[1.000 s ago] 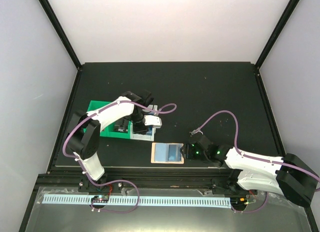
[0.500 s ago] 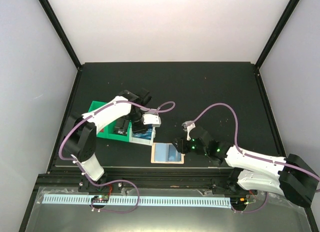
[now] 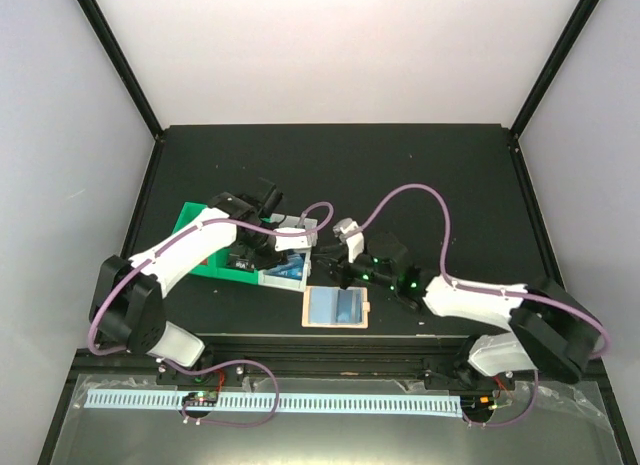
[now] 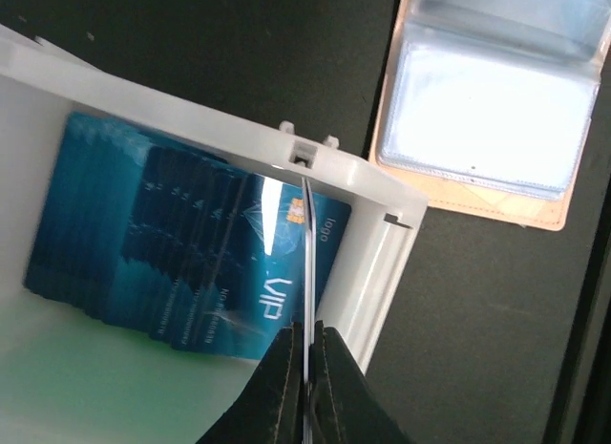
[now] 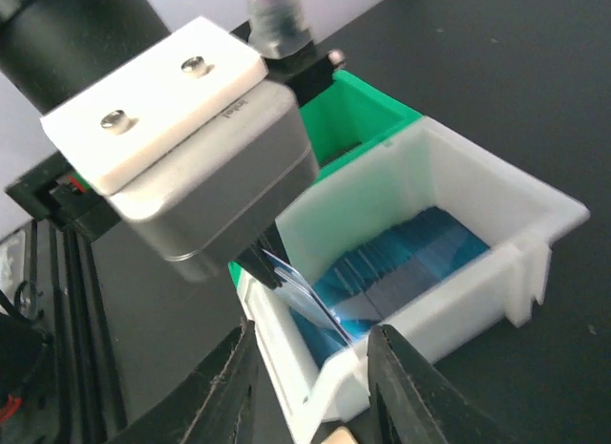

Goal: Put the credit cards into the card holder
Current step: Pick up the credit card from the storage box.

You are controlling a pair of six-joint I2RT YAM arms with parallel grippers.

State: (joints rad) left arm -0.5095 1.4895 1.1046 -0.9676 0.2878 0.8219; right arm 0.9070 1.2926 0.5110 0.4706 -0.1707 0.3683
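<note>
Leftmost, a green plastic bin (image 5: 368, 115) sat just beside a white plastic bin (image 4: 363, 184), and in the white one lay a fanned stack of bright blue plastic credit cards (image 4: 143, 243). Above that stack the left gripper (image 4: 305, 353) was clenched on one thin blue card (image 5: 310, 299). It held the card on edge and clear of the pile, probably so that the free end stuck out for the other arm to take. Near the white bin, the flat tan leather-like card holder (image 4: 487, 110) lay open on the black table (image 3: 430, 185) with its clear sleeves facing up, ready to be loaded; whether any sleeve held a card could not be told. To the right, the right gripper (image 5: 310, 368) pointed at the held card with its fingers (image 5: 237, 385) parted and nothing between them. The white bin's wall and the left gripper's bulky grey body crowded the approach, so a handover looked tight
</note>
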